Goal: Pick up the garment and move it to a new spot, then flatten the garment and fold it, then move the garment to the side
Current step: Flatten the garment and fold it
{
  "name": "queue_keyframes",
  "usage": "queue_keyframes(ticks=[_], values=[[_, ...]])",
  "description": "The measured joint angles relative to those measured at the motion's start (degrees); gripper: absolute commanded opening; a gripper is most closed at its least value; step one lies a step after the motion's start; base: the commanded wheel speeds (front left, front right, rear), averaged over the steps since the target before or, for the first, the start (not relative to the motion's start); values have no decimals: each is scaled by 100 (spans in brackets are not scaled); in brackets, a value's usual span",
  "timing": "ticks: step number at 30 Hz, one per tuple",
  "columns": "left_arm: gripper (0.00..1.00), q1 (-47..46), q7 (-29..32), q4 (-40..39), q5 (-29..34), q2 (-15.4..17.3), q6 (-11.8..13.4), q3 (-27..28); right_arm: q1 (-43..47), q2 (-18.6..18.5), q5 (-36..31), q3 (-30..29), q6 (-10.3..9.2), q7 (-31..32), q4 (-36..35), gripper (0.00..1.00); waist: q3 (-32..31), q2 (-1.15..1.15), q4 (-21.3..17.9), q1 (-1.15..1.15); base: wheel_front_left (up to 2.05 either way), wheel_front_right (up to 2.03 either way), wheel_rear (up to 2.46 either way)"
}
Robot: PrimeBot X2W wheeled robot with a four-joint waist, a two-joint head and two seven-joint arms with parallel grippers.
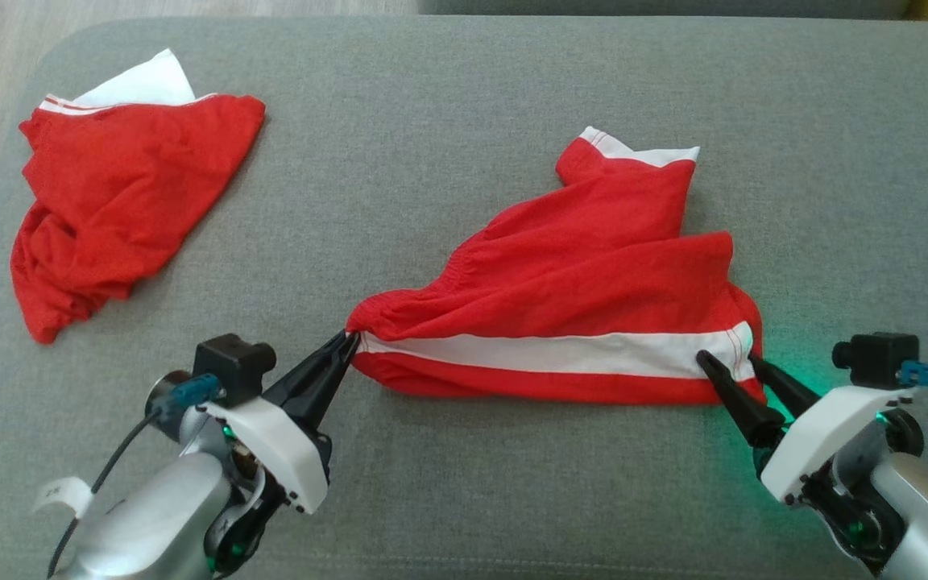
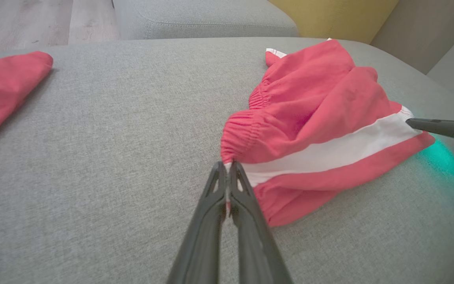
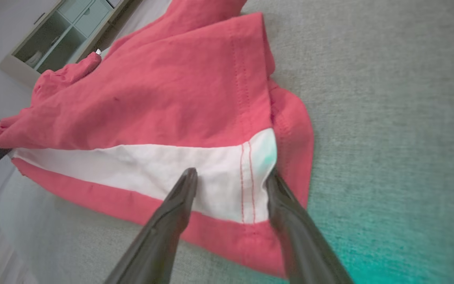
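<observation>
A: The grey upholstered seat [image 1: 464, 97] is the biggest thing here. The red shorts [image 1: 593, 282] lie on it right of centre, bunched, with one leg tipped toward the back. A second red garment [image 1: 126, 193] sits well apart, near the far left corner.

B: So the shorts are the piece in hand. How does the robot have them?

A: The left pincer [image 1: 349, 342] is clamped tight on the gathered end by the elastic waistband [image 2: 242, 134]. The right pincer [image 1: 727, 358] stands open. One finger lies on the white stripe [image 1: 553, 353] and the other sits just outside the cloth's edge, so the hem stitching [image 3: 246, 177] is between them.

B: Then the step looks like taking a second hold, so the near edge can be drawn straight and the shorts flattened.

A: Likely. To do it well, the right pincer should dip until one finger slides under the edge. Then it should close on the stitched hem, not on the thinner cloth beside it.

B: Would it catch every layer?

A: How many layers lie there cannot be told, because the cloth folds under itself. A shallow bite would probably slip once the arms draw apart.

B: And the pull?

A: Low over the seat, outward along the stripe, and gentle. The left hold is only a small pinch of the gather.
</observation>
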Motion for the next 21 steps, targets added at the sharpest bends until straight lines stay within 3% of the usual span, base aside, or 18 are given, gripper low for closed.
queue_keyframes(ticks=[2,5,6,7,10,21], values=[[0,1,0,31,41,-18,-32,13,1,-53,159,85,0,-52,-85,75,-20,0,0,0,0,0,0],[0,2,0,58,73,-43,-49,51,-1,-123,399,222,0,-88,-215,43,-49,0,-5,0,0,0,0],[0,3,0,66,82,-56,-54,69,-1,-148,448,278,0,-97,-236,43,-61,0,-6,0,0,0,0],[0,3,0,68,82,-69,-56,90,-1,-186,480,333,0,-111,-257,35,-69,0,-5,0,0,0,0],[0,3,0,80,91,-92,-101,131,-3,-257,525,411,-1,-138,-264,0,-79,0,3,0,0,0,0],[0,111,0,15,141,-119,-222,388,-201,-604,720,651,-1,-900,-530,0,-237,0,-36,0,0,0,0]])
